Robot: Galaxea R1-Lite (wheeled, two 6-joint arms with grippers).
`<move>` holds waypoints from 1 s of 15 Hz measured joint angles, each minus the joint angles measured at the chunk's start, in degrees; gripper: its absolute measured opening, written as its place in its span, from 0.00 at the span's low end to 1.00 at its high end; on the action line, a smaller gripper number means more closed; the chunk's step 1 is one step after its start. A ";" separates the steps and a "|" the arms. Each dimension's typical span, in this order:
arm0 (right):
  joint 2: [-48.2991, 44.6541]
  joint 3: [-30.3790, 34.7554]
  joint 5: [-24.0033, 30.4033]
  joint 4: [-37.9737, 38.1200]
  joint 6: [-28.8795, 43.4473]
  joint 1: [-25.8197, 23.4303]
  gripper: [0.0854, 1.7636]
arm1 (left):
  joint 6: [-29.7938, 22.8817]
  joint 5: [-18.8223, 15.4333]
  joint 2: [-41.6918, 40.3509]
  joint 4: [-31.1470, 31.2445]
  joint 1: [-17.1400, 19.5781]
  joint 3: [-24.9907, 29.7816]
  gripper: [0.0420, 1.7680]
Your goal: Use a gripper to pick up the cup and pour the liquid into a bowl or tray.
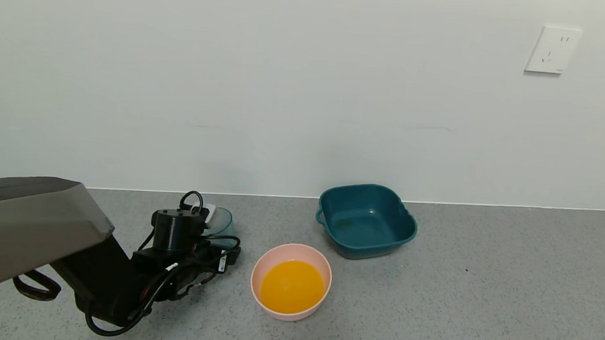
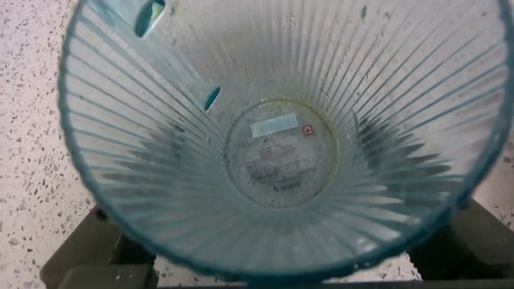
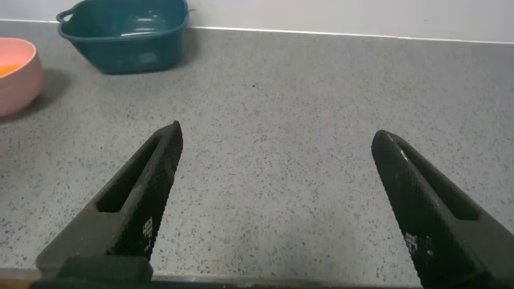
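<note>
Bowl (image 1: 291,281) taken as landmark: pale pink, round, nearest on the grey counter (image 1: 482,293), filled with opaque orange liquid (image 1: 292,286). Left of it, the cup (image 1: 220,222) is clamped by the left gripper (image 1: 203,227); ribbed pale blue-green walls are seen empty inside (image 2: 281,152). Behind the bowl a teal basin (image 1: 366,220) is seen. Right gripper (image 3: 277,209) is held spread above bare counter, right of the bowl.
</note>
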 joint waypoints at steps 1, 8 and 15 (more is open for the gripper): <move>0.00 0.00 0.00 -0.05 0.00 0.00 0.97 | -0.01 0.00 -0.30 0.05 0.00 0.32 0.93; 0.00 0.00 -0.02 -0.05 0.00 0.00 0.97 | 0.05 0.04 -7.47 0.22 0.39 7.30 0.96; 0.00 0.00 0.00 -0.05 0.02 0.00 0.97 | 0.77 0.09 -20.61 1.13 1.02 16.23 0.96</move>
